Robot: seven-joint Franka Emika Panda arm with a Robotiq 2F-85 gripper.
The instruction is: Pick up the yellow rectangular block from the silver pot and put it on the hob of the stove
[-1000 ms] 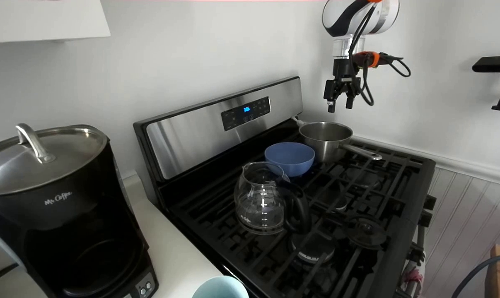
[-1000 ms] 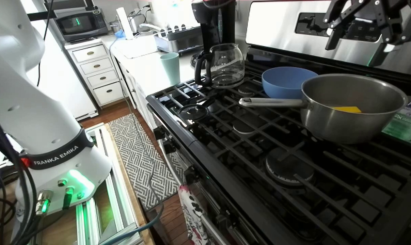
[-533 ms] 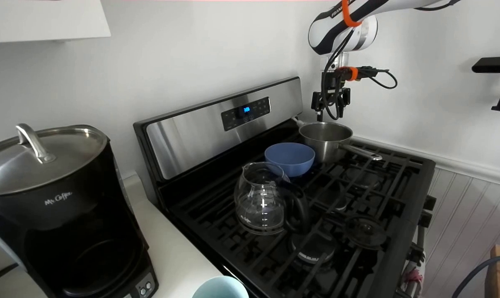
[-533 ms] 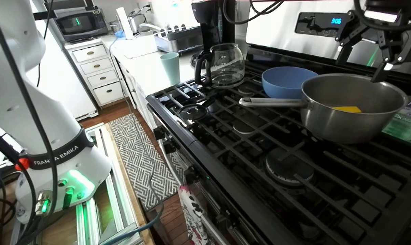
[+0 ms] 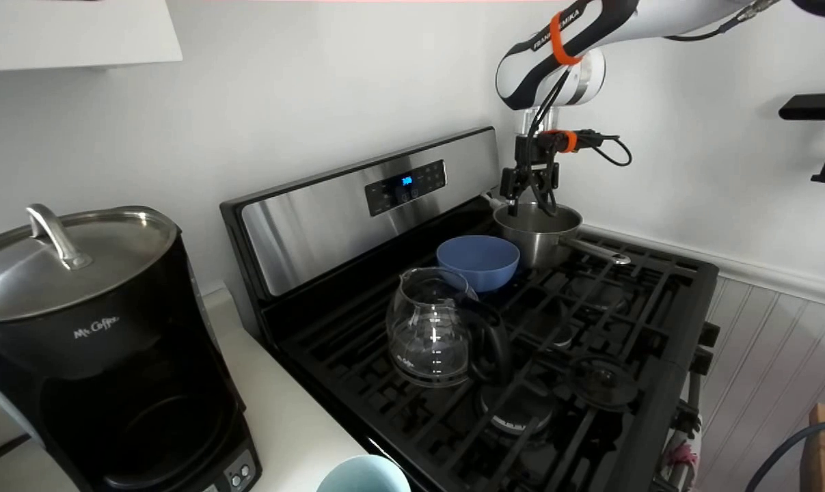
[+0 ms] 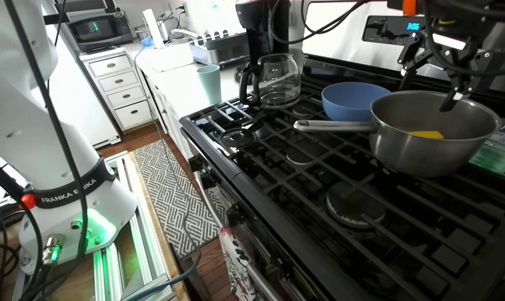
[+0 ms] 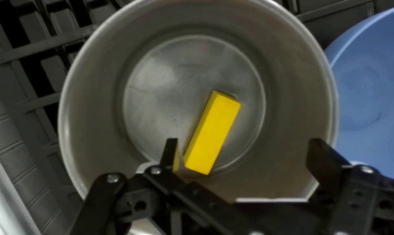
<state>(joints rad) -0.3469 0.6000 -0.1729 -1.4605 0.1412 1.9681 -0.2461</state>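
So wrist view showed the whole block (image 7: 213,132) lying in the pot (image 7: 92,88); in an exterior view the near wall (image 6: 415,154) hid part. Gripper (image 7: 245,147) hung spread, lower than a second ago

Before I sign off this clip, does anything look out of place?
Yes: the glass carafe stands on the stove rather than in the coffee maker, and a metal pot lid rests atop the latter, odd for cookware.
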